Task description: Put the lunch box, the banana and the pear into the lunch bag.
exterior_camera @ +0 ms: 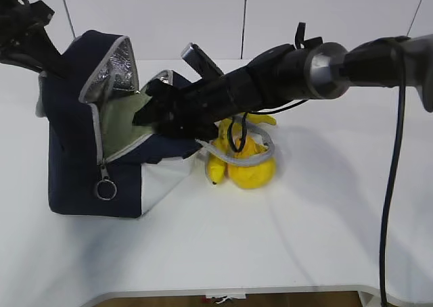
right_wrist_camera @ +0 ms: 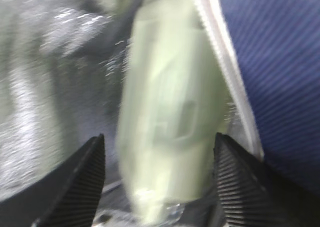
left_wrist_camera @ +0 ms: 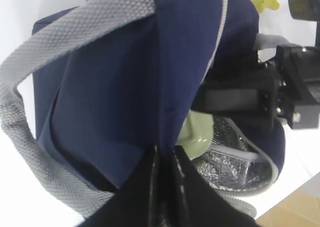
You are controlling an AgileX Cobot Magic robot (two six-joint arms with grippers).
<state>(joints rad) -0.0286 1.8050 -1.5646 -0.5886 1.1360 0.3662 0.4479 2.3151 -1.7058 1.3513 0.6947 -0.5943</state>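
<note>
Releasing the lunch box (right_wrist_camera: 170, 112) inside the lunch bag (exterior_camera: 74, 165), at the left of the worktop: right gripper (right_wrist_camera: 160, 162) jaws stand apart, clear of the lid. Left gripper (left_wrist_camera: 165, 187) clenched on bag fabric, holding the mouth open. Advice: withdraw straight, avoiding the zipper edge. Only the exterior view shows banana (exterior_camera: 215, 168) and pear (exterior_camera: 254, 168) outside, beside the bag.

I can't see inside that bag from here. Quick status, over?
Left gripper shut on lunch bag, holding it open. Right gripper open around lunch box inside. Banana, pear wait outside; nothing blocking.

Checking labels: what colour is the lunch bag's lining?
Silver foil lining, clearest in the exterior view.
</note>
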